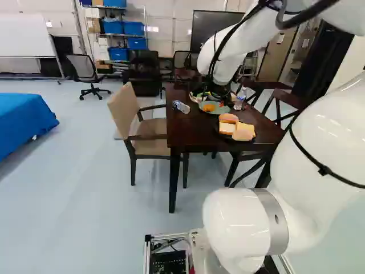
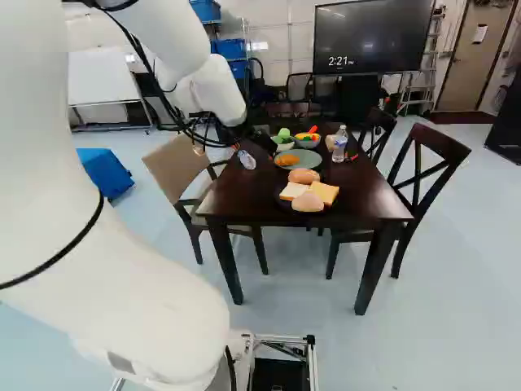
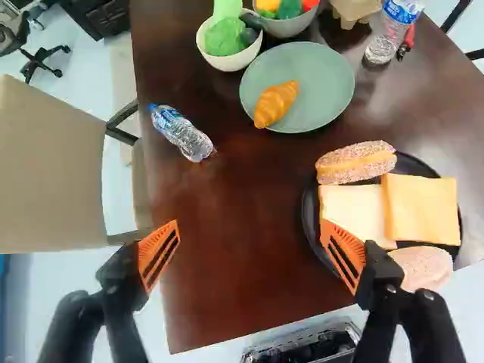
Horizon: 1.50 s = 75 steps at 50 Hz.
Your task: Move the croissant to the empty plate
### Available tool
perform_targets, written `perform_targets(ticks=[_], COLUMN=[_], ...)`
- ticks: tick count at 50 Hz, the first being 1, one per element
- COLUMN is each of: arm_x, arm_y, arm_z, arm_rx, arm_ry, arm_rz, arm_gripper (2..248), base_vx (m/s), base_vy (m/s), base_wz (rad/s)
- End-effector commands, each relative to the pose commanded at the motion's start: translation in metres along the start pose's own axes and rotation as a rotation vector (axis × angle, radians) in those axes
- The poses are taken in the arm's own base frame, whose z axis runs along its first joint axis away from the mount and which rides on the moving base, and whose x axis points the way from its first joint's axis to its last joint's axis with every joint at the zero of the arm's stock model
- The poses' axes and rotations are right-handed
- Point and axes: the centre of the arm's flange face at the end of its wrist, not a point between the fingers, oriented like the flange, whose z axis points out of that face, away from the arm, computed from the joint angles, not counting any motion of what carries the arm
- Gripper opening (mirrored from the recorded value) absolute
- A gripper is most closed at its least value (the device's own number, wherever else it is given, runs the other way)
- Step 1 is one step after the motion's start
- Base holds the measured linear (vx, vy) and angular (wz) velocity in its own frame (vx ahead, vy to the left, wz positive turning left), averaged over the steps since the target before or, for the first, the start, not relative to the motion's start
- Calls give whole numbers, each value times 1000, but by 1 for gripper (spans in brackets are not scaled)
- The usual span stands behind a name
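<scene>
Hand [image 3: 250, 233], spread wide and gripping nothing, hangs above the surface [image 3: 231, 283] with the green plate [image 3: 325, 79] ahead, probably because the croissant [image 3: 276, 103] already rests on that plate, on its side toward the lying bottle [image 3: 180, 131], leaving no evident need for a grip.

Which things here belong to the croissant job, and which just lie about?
Job:
golden, ridged croissant
round, pale green plate beneath it
black gripper with orange pads

Lying about:
black plate with two buns, two square slices
clear, blue-capped plastic bottle on its side
upright clear plastic bottle
white bowl, grey bowl
</scene>
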Motion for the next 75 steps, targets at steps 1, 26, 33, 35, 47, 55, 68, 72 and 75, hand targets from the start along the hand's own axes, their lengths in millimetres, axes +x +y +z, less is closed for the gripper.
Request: perform_targets(ticks=[1, 26, 33, 35, 47, 55, 68, 72, 75], arm_x=[-1, -39, -53, -57, -84, -105, -139, -148, -156], arm_y=[0, 2, 3, 3, 6, 9, 14, 16, 17], arm_z=[0, 14, 18, 19, 25, 29, 32, 32, 33], arm_rx=[2, 50, 65, 69, 95, 112, 134, 140, 144], arm_ry=[2, 79, 107, 116, 171, 213, 282, 302, 318], arm_rz=[-2, -56, -74, -80, -115, -140, -179, -190, -198], arm_gripper=[247, 247, 247, 247, 247, 247, 247, 247, 247], base_vx=[0, 0, 0, 0, 0, 0, 0, 0, 0], base_vy=[0, 0, 0, 0, 0, 0, 0, 0, 0], base_wz=[0, 0, 0, 0, 0, 0, 0, 0, 0])
